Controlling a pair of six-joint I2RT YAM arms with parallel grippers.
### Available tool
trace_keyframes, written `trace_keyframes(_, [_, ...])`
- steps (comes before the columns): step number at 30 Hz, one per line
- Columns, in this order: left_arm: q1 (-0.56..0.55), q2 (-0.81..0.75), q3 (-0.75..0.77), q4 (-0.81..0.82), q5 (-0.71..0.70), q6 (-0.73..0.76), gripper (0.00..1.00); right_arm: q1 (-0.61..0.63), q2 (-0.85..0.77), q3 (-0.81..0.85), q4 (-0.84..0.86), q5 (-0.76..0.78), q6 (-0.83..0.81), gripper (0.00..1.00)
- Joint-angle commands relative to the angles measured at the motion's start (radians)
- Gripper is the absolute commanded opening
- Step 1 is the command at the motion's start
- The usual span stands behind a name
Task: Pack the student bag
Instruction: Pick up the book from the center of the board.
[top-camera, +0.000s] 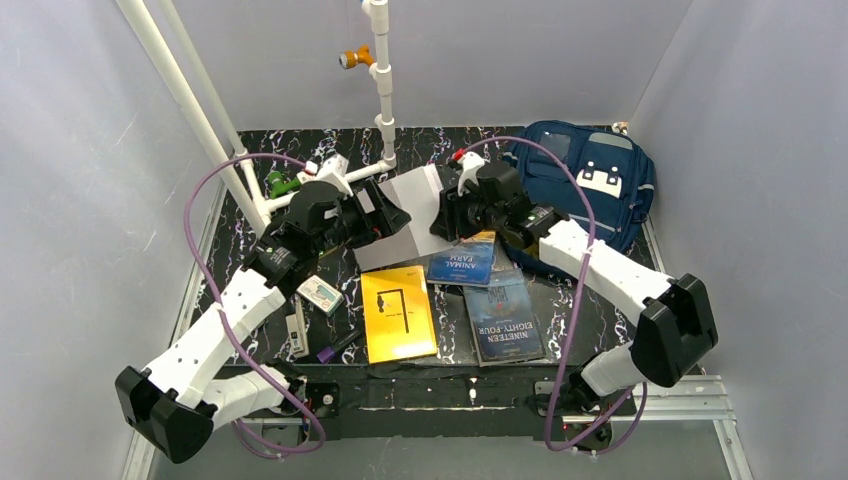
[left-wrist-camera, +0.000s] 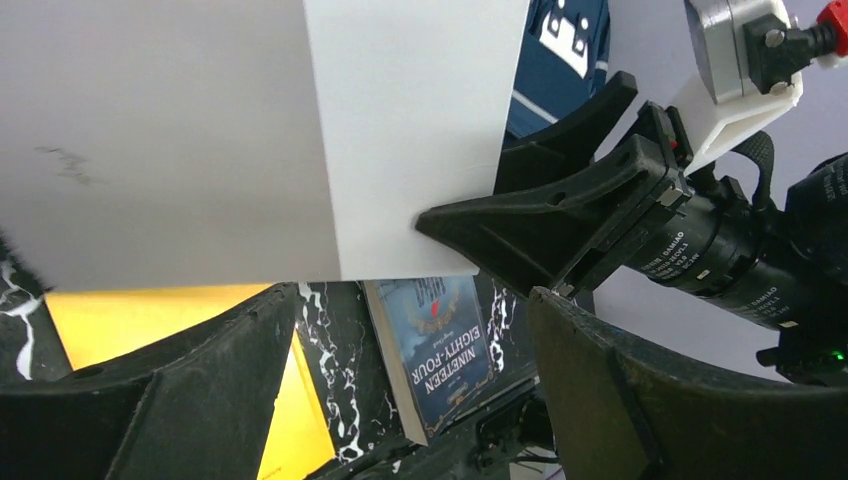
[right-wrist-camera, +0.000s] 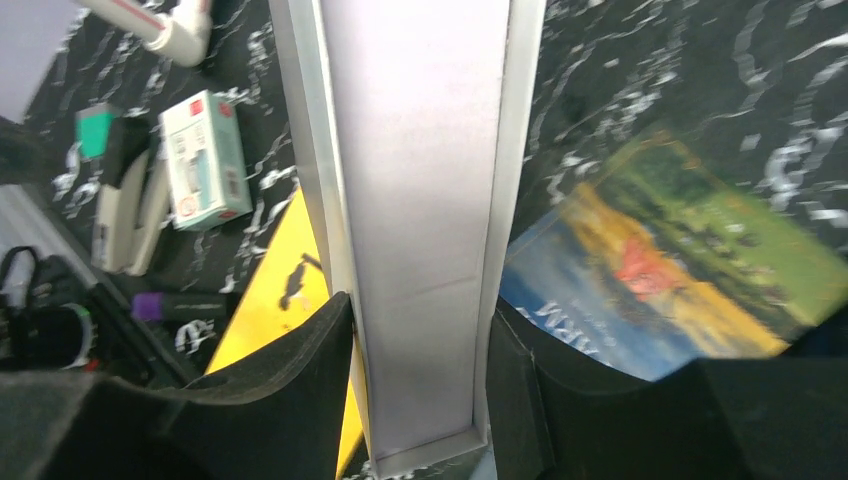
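Pale grey walls (top-camera: 80, 150), black white-veined tabletop (top-camera: 450, 145), white pipe frame (top-camera: 380, 80)

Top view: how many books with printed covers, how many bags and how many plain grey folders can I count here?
printed books: 3 (yellow book, Animal Farm, Nineteen Eighty-Four)
bag: 1
grey folder: 1
Total: 5

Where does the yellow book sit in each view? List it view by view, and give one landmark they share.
Top external: yellow book lies at centre, just nearer than the raised white flat item.
Left wrist: bottom left, under the white flat item.
Right wrist: lower left, beside the white flat item.
Shared landmark: the white flat item.
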Motion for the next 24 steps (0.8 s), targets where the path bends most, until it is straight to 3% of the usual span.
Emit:
trace_keyframes(1, [0.0,-0.054,0.116,-0.055,-0.08,0.081,0.84,-0.011,-0.081,0.129,-0.112,0.219,-0.197,0.01])
trace_keyframes(7, [-0.001,-0.083,0.208,-0.095,-0.123,0.172,0.85,-0.011,-0.12,0.365,-0.313,0.38,-0.473,0.01])
trace_keyframes(11, [0.0,-0.072,0.209,-0.097,-0.133,0.177,0.87,0.019,-0.158,0.389,-0.36,0.459,-0.624,0.01])
trace_keyframes(16, [-0.001,-0.002,0.208,-0.122,-0.058,0.102,0.9,0.182,-0.233,0.219,-0.293,0.514,-0.713,0.01])
trace_keyframes(24, [0.003,0.072,0.288,-0.52,-0.143,-0.162,0.92,0.596,-0.245,-0.164,-0.125,0.984,-0.757,0.01])
